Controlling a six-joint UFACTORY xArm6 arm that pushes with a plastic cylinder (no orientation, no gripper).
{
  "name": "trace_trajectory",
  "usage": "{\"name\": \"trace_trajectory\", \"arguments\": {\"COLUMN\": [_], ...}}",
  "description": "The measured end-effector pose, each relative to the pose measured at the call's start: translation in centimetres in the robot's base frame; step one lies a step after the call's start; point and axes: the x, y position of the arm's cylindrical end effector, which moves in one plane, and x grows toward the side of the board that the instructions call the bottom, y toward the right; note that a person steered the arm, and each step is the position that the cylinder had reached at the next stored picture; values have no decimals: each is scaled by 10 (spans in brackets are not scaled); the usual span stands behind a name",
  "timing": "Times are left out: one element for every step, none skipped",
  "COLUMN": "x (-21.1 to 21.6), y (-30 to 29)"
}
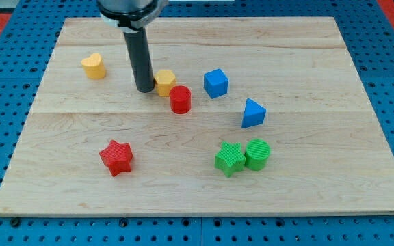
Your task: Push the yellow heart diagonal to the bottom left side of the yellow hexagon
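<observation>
The yellow heart [94, 66] lies at the upper left of the wooden board [197, 198]. The yellow hexagon [165, 81] lies near the board's upper middle, touching the red cylinder [180, 100] at its lower right. My tip [144, 89] rests on the board just left of the yellow hexagon, close to or touching it. The heart is well to the left of my tip and slightly higher in the view.
A blue cube [216, 83] sits right of the hexagon, a blue triangular block [253, 113] further right and lower. A red star [117, 157] lies at the lower left. A green star [230, 158] and green cylinder [257, 154] touch at the lower right.
</observation>
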Motion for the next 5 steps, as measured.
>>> {"name": "trace_trajectory", "arguments": {"x": [-38,-63,-118,-83,-8], "y": [-32,-15,-34,-95,-64]}}
